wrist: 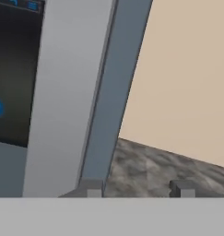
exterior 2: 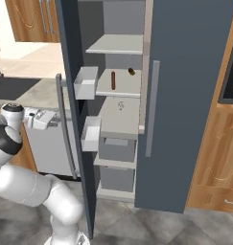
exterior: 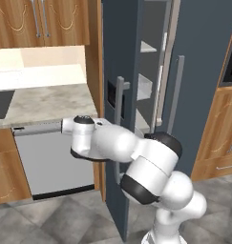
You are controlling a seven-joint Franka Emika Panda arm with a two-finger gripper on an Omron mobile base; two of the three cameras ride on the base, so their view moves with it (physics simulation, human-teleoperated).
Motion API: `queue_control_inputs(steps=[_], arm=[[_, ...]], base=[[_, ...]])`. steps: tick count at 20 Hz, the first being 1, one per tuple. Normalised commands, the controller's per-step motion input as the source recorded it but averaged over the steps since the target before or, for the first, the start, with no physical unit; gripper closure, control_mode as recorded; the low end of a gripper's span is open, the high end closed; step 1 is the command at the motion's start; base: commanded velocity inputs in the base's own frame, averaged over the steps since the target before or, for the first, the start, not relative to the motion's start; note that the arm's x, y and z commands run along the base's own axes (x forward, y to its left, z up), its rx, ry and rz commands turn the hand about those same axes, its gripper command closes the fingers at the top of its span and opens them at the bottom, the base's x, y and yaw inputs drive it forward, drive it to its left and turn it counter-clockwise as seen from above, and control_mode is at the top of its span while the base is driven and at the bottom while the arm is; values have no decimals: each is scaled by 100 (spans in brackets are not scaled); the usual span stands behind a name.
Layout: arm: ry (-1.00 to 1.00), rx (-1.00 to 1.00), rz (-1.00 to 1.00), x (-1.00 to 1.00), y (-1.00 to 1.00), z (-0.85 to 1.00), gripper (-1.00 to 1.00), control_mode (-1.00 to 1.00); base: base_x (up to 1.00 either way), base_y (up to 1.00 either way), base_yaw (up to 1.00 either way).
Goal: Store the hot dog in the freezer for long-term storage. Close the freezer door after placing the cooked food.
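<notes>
Fingers: two small dark fingertips [wrist: 91, 188] poke up at the bottom of the hand view, standing apart with bare floor showing between them; nothing sits in the gap.
Gripper: the gripper [exterior 2: 54, 119] sits at the outer face of the freezer door [exterior 2: 72, 91], up by its long grey bar handle [exterior 2: 64, 129]. In the hand view the handle [wrist: 62, 101] runs just beside the left fingertip; whether they touch, I cannot tell.
Arm: bent low and reaching to the left, its white hand over the dishwasher front [exterior: 46, 157].
Hot dog: the hot dog [exterior 2: 113, 80] lies on a pale middle shelf [exterior 2: 122, 88] inside the freezer [exterior 2: 185, 95], lengthwise front to back.
Neighbour: a shorter dark-brown lump [exterior 2: 131, 72] rests further back on the same shelf, apart from the hot dog.
Door: swung wide open, its pale inner bins [exterior 2: 86, 82] facing the shelves.
Surroundings: grey stone counter [exterior: 46, 102] and wooden cabinets [exterior: 41, 21] to the left.
</notes>
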Motion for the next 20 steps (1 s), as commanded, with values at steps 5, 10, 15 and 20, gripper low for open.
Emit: queue_control_inputs(steps=[5, 10, 15, 20], arm=[[3, -3, 0, 26, -37, 0, -100, -100], [0, 0, 8, 22, -82, 0, -100, -100], [0, 0, 16, 28, -78, 0, -100, -100], [3, 0, 18, 60, -77, 0, -100, -100]], base=[[0, 0, 0], [0, 0, 0], [0, 0, 0], [0, 0, 0]])
